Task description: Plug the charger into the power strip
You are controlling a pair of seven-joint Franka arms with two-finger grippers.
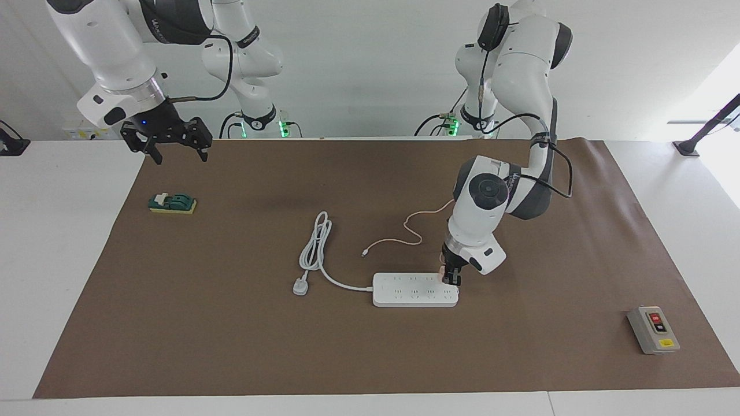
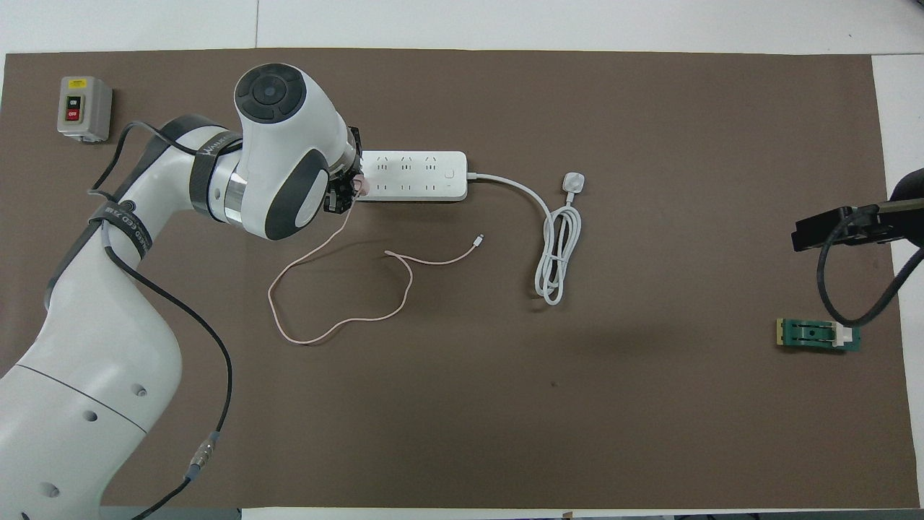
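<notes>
One charger, clamped in left gripper, over end socket of power strip; seating unconfirmed, release pending.

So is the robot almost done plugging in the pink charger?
Nearly. The left gripper is shut on the charger and has it down on the end socket of the power strip; whether it is fully in cannot be seen. Left: push home, let go. The right gripper waits, open, over the green switch.

The grey box has buttons reading ON and OFF.
</notes>
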